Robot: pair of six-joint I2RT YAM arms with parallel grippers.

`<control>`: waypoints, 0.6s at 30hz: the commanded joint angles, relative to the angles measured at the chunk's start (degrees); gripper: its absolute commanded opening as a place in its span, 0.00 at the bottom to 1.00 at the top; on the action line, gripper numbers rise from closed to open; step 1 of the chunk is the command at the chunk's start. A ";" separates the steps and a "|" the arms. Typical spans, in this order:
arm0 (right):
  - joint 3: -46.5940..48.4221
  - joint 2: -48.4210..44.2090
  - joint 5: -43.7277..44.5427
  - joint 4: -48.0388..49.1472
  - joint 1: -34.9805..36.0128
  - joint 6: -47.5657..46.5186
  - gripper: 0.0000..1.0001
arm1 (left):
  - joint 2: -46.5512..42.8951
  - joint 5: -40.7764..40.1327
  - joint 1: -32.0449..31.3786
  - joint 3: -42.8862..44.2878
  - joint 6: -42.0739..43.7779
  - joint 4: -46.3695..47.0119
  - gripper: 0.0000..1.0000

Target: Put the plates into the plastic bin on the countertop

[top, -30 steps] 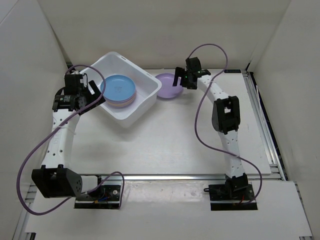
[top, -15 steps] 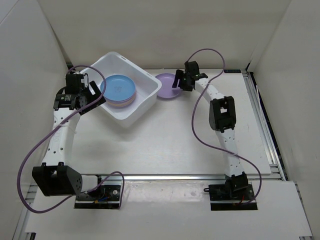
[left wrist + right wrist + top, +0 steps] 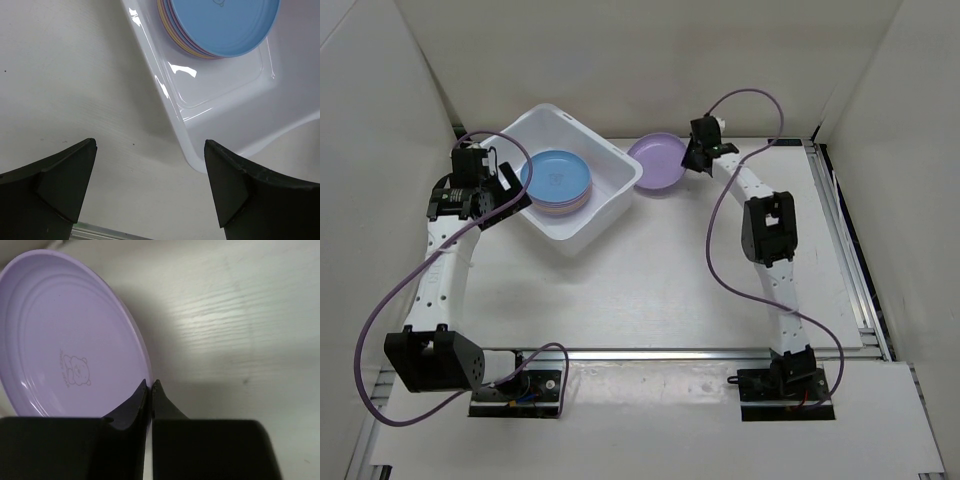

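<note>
A purple plate [image 3: 657,160] [image 3: 65,340] is tilted up off the countertop [image 3: 650,270], just right of the white plastic bin [image 3: 610,205]. My right gripper [image 3: 696,158] [image 3: 149,385] is shut on the plate's right rim. Inside the bin lies a stack of plates with a blue one [image 3: 556,176] [image 3: 225,22] on top. My left gripper [image 3: 510,190] [image 3: 150,150] stands open at the bin's left side, nothing between its fingers.
Metal rails [image 3: 845,270] edge the countertop on the right and along the front. White walls close in the left, back and right. The bin's near corner [image 3: 200,160] lies between my left fingers' line of view.
The right gripper closed on the purple plate's rim and tipped the plate up from flat. The left arm has not moved.
</note>
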 commanded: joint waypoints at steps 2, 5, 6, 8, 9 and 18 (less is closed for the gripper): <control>1.19 -13.55 13.08 3.08 -0.28 -3.11 0.00 | -1.68 -1.25 0.65 0.12 0.93 0.28 0.99; 3.46 -17.60 13.97 2.74 0.15 -5.84 0.00 | -2.38 -1.42 1.01 -0.32 0.93 0.02 0.99; 3.91 -18.32 12.06 2.82 0.33 -6.54 0.00 | -2.82 -1.60 1.09 -0.41 0.93 0.10 1.00; 4.61 -20.07 9.50 3.00 2.17 -10.40 0.00 | -3.43 -2.12 1.18 -0.58 0.93 -0.16 0.99; 4.96 -20.43 8.88 2.74 3.22 -10.42 0.00 | -3.44 -2.39 1.18 -0.58 0.93 -0.25 0.99; 10.86 -14.64 7.73 3.60 17.90 -14.91 0.00 | -4.05 -1.16 1.27 -1.37 1.11 -0.60 1.00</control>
